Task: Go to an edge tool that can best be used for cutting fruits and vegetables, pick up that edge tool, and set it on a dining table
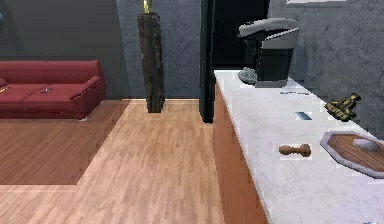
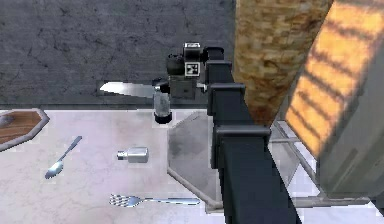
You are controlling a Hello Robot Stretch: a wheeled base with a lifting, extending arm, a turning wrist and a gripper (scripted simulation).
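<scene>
A: Knife (image 2: 125, 90): pale grey blade, level, jutting from the pincer's (image 2: 162, 102) far end toward the arm side view's left; clear of the worktop (image 2: 95, 125).
B: Pincer holds it, then; finger spread cannot be told.
A: Below the pincer, nearest: small upright shaker; then lying shaker, fork and spoon; wooden board (image 2: 15, 125) far left; dark wall (image 2: 80, 50) behind.
</scene>
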